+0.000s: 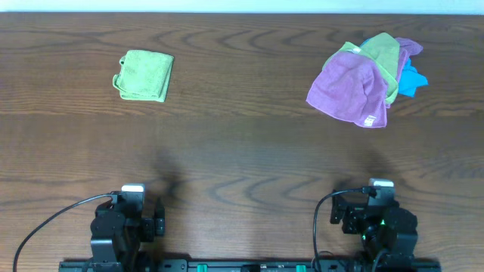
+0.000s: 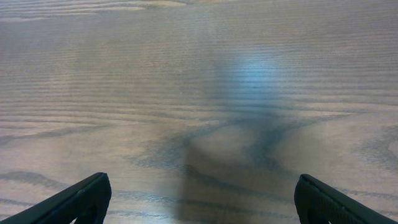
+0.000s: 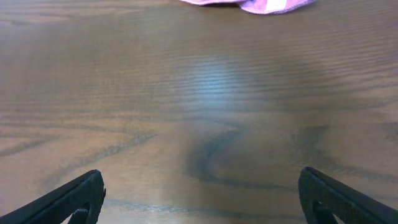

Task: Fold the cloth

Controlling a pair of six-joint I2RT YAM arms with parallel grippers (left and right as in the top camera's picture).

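A folded light green cloth (image 1: 144, 75) lies at the far left of the wooden table. A loose pile of cloths lies at the far right: a purple cloth (image 1: 352, 91) on top, a green cloth (image 1: 380, 53) and a blue cloth (image 1: 412, 78) under it. The purple cloth's edge shows at the top of the right wrist view (image 3: 261, 5). My left gripper (image 2: 202, 199) is open and empty over bare table near the front edge. My right gripper (image 3: 202, 196) is open and empty, also near the front edge. Both arms (image 1: 125, 223) (image 1: 378, 219) sit far from the cloths.
The wooden table (image 1: 242, 151) spans the whole view. Black cables run from both wrist cameras at the front edge (image 1: 45, 227).
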